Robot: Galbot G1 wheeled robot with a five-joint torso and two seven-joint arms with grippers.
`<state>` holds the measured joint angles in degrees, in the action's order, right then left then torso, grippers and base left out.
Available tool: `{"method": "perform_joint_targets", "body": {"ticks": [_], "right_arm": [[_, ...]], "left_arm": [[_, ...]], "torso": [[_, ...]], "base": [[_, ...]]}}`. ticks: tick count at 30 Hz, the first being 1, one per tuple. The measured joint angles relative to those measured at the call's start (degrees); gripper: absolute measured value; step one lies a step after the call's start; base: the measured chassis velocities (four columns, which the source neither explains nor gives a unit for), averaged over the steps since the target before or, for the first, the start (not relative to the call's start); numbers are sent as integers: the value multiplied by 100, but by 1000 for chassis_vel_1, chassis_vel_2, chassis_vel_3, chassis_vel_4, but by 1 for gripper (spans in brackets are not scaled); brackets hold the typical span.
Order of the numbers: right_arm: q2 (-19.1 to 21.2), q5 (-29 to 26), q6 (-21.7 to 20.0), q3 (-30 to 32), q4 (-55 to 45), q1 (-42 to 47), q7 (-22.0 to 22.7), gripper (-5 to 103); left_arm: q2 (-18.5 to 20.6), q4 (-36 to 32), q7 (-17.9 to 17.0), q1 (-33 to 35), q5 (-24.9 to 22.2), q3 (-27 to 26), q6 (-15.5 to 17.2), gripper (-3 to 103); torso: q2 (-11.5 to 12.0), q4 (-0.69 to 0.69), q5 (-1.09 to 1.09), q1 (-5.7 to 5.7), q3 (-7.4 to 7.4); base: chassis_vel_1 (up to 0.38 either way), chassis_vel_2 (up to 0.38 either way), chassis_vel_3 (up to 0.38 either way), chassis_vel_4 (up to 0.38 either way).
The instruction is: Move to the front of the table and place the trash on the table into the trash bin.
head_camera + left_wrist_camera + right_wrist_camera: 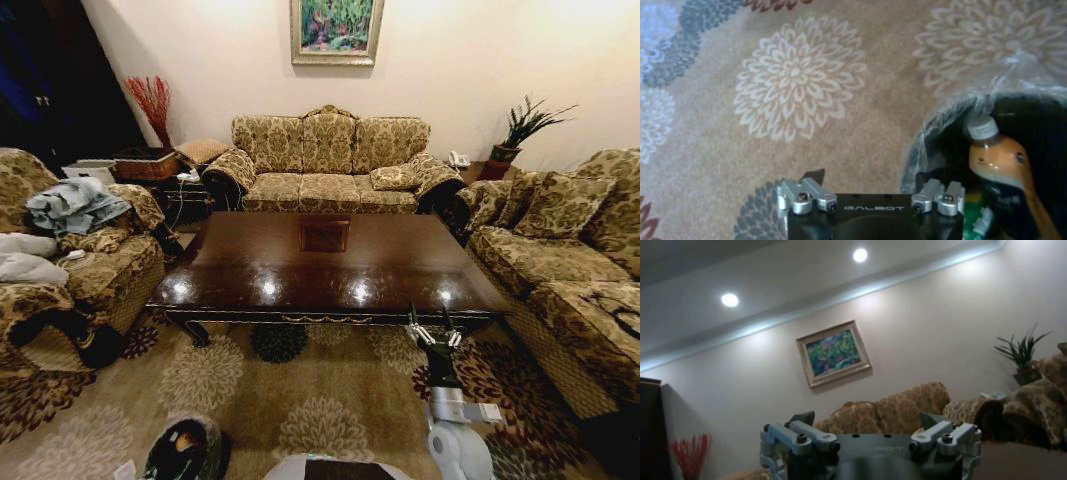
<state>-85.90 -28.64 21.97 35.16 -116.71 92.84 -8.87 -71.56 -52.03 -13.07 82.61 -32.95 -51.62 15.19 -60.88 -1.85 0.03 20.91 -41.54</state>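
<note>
My left gripper (870, 187) hangs spread, empty, by the bin (933, 135) holding a brown bottle (1003, 160). My right gripper (433, 322), also spread, sits at the table (250, 265) edge.

The right gripper (867, 427), jaws apart and holding nothing, faces a patterned sofa (890, 410), a framed painting (833, 353) on the wall, a plant (1020, 352) and red twigs (688, 452).

Head view overlooks table (330, 265), left wrist downward, right wrist perhaps sofa-ward
</note>
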Motion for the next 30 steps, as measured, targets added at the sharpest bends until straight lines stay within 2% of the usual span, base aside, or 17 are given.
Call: {"method": "perform_joint_targets", "body": {"ticks": [1,2,4,6,12,14,17,21,22,24,25,26,27,28,29,30], "right_arm": [[1,-20,-27,-2,0,-15,16,100],[1,-20,-27,-2,0,-15,16,100],[4,-58,-57,-11,0,-39,27,100],[-4,-74,-60,-31,19,-53,27,100],[43,-131,-29,-71,88,-26,15,100],[97,-194,-4,-58,114,-24,14,100],[146,-286,10,-21,141,-28,14,100],[212,-427,53,33,209,-52,12,100],[212,-427,53,33,209,-52,12,100],[249,-467,43,59,205,-42,11,100],[287,-486,-6,75,168,-29,11,100],[287,-486,-6,75,168,-29,11,100],[333,-497,-90,92,106,-27,16,100],[363,-488,-156,96,65,-30,31,100],[363,-488,-156,96,65,-30,31,100],[396,-419,-208,108,55,-38,67,100]], "left_arm": [[0,-280,150,197,-65,-50,83,89],[0,-280,150,197,-65,-50,83,89],[-1,-785,513,583,-154,-190,219,98],[-2,-1111,720,855,-185,-311,236,99],[-44,-1356,781,1046,-122,-435,310,100],[-89,-1379,760,1078,3,-463,386,100],[-130,-1395,653,1135,106,-510,325,100],[-184,-1446,44,1173,403,-732,-161,100],[-184,-1446,44,1173,403,-732,-161,100],[-192,-1626,-170,1184,527,-905,-360,100],[-188,-1801,-234,1193,585,-1043,-568,100],[-188,-1801,-234,1193,585,-1043,-568,100],[-157,-2072,-173,1221,585,-1192,-880,100],[-112,-2381,94,1268,492,-1340,-1274,100],[-112,-2381,94,1268,492,-1340,-1274,100],[-67,-2774,501,1319,427,-1490,-1762,100]], "torso": [[0,0,0,0,0],[0,0,0,0,0],[0,1,-3,0,0],[0,0,-1,0,0],[0,2,-2,0,0],[0,3,-6,0,0],[0,2,-4,0,0],[0,1,-4,0,0],[0,1,-4,0,0],[0,0,-4,0,0],[0,2,-2,0,0],[0,2,-2,0,0],[0,1,-7,0,0],[0,2,-1,0,0],[0,2,-1,0,0],[0,-1,-5,0,0]], "base": [[0,0,0,0],[0,0,0,0],[0,0,0,0],[0,0,0,0],[0,0,0,0],[0,0,0,0],[0,0,0,0],[0,0,0,0],[0,0,0,0],[0,0,0,0],[0,0,0,0],[0,0,0,0],[0,0,0,0],[0,0,0,0],[0,0,0,0],[0,0,0,0]]}}
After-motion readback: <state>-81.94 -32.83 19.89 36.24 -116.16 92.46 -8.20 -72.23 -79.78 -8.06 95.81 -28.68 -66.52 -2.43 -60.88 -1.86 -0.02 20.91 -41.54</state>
